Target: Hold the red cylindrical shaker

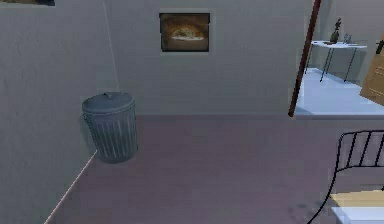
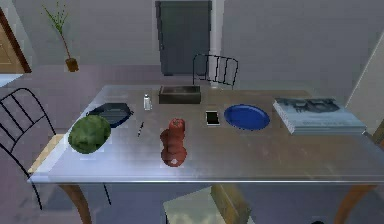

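I cannot tell what state my gripper is in, and the red shaker (image 2: 177, 142) stands upright on the table (image 2: 300, 150), near the middle of its near edge, between a green leafy head (image 2: 90, 133) and a blue plate (image 2: 247, 117).

**Corner bin, doorway at right**

A grey lidded bin (image 1: 108, 125) stands by the left wall. A framed picture (image 1: 186, 32) hangs on the far wall. Beyond a dark-framed doorway (image 1: 304, 60), a white surface (image 1: 338, 46) carries small things. A black wire chair (image 1: 362, 152) stands at the lower right.
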{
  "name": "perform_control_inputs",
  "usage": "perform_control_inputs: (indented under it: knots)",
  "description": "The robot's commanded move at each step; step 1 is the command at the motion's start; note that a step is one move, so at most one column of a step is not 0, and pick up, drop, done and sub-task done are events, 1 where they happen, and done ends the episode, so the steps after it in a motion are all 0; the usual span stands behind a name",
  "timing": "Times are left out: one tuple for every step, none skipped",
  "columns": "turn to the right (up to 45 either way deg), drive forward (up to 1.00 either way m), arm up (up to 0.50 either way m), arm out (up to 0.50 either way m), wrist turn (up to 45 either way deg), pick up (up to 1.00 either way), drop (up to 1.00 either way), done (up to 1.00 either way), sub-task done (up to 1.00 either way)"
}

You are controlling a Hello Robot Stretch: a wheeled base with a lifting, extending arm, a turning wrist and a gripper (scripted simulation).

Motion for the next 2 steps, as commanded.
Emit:
perform_control_inputs:
  knots:
    - [0.0,0.0,0.5,0.0,0.0,0.0,0.0,0.0,0.0]
    - [0.0,0.0,0.3,0.0,0.0,0.0,0.0,0.0,0.0]
